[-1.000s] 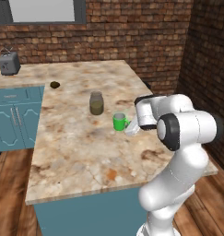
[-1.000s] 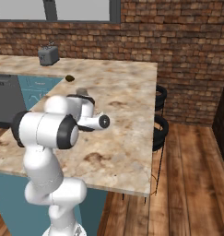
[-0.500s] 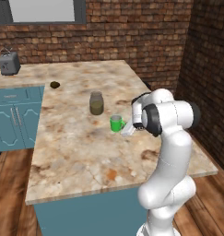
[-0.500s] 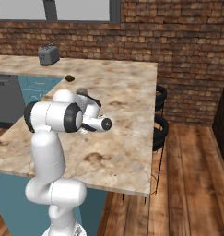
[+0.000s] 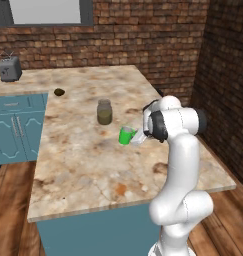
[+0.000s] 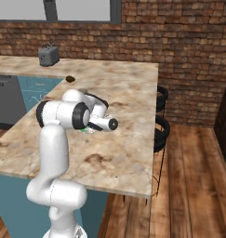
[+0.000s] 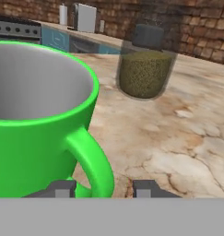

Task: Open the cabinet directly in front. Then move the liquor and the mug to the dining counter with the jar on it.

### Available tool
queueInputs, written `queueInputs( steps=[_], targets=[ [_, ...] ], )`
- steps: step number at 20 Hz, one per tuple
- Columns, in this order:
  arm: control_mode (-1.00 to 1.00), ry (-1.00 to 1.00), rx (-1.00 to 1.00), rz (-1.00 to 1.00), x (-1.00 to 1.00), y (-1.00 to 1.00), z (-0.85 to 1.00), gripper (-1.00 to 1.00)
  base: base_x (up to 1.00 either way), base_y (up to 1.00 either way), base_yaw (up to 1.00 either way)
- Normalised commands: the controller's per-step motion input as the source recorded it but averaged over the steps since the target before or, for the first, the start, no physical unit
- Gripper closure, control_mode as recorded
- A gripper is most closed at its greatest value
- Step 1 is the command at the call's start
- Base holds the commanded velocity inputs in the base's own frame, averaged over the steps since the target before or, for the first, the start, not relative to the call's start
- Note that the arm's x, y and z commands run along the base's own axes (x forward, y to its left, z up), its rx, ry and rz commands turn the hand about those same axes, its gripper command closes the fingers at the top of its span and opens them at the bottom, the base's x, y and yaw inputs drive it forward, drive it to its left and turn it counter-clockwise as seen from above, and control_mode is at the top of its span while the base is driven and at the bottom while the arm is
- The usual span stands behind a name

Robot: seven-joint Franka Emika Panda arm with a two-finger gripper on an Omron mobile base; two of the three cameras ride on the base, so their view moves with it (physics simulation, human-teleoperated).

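No legible text, label, brand, number or sign on anything here. The mug (image 7: 39, 120) is plain green and the jar (image 7: 145, 64) carries no label, its glass and lid bare. The toaster (image 5: 9, 69) on the counter along the back wall (image 5: 93, 165) is too small and blurred to tell any marking.

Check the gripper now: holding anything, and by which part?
Nothing looks gripped. The gripper straddles the mug's handle with fingertips apart from it; the mug stands on the dining counter.
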Motion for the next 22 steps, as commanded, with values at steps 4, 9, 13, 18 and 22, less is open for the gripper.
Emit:
queueInputs(
  steps=[4,9,13,18,22],
  targets=[
    [-1.0,0.0,0.0,0.0,0.07,0.05,-0.29,-1.0,0.0,0.0,0.0],
    [-1.0,0.0,0.0,0.0,0.0,0.29,-0.22,-1.0,0.0,0.0,0.0],
    [-1.0,0.0,0.0,0.01,0.0,0.51,-0.18,-1.0,0.0,0.0,0.0],
    [-1.0,0.0,0.0,0.0,-0.01,0.41,-0.02,-1.0,0.0,0.0,0.0],
    [-1.0,0.0,-0.05,0.0,-0.07,0.15,-0.05,-1.0,0.0,0.0,0.0]
  ],
)
